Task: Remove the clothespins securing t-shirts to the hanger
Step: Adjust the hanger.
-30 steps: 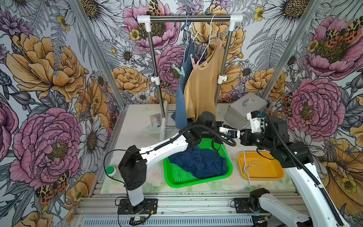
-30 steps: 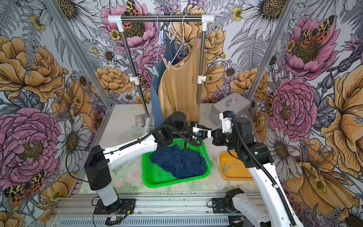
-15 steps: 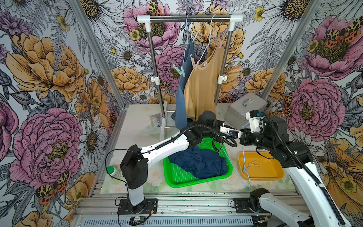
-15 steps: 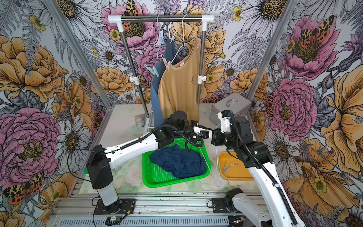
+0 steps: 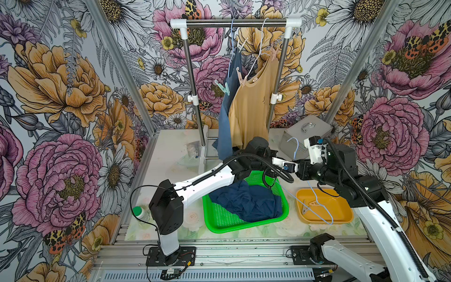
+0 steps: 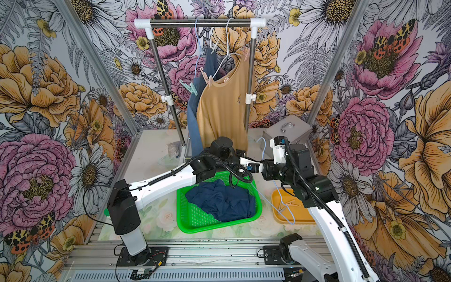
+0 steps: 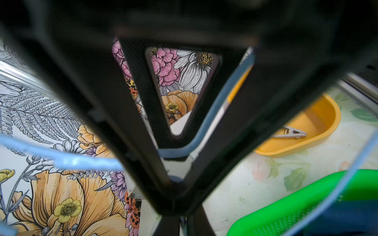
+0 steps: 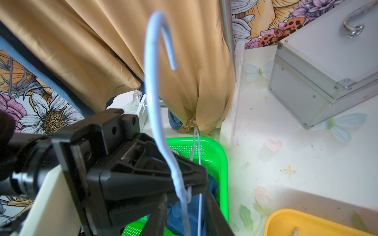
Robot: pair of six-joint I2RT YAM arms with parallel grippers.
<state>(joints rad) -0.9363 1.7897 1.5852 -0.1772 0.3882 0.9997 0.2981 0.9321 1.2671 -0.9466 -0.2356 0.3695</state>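
Left gripper (image 8: 194, 180), reaching across green basket (image 5: 219, 217), clamps hanger (image 8: 148, 81) neck | right gripper (image 8: 187, 216) opposite, jaws apart | three t-shirts (image 5: 249, 112), two hung; four clothespins (image 5: 224, 87) on them

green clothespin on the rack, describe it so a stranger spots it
Find the metal clothes rack at the back of the table. The green clothespin grips the blue shirt's edge away from the tan shirt. Only it is mint; the other clothespins look pinkish or beige.

Lab robot cell, floral-print walls (image 5: 61, 97), aluminium frame (image 5: 244, 252), garment rail (image 5: 234, 22)
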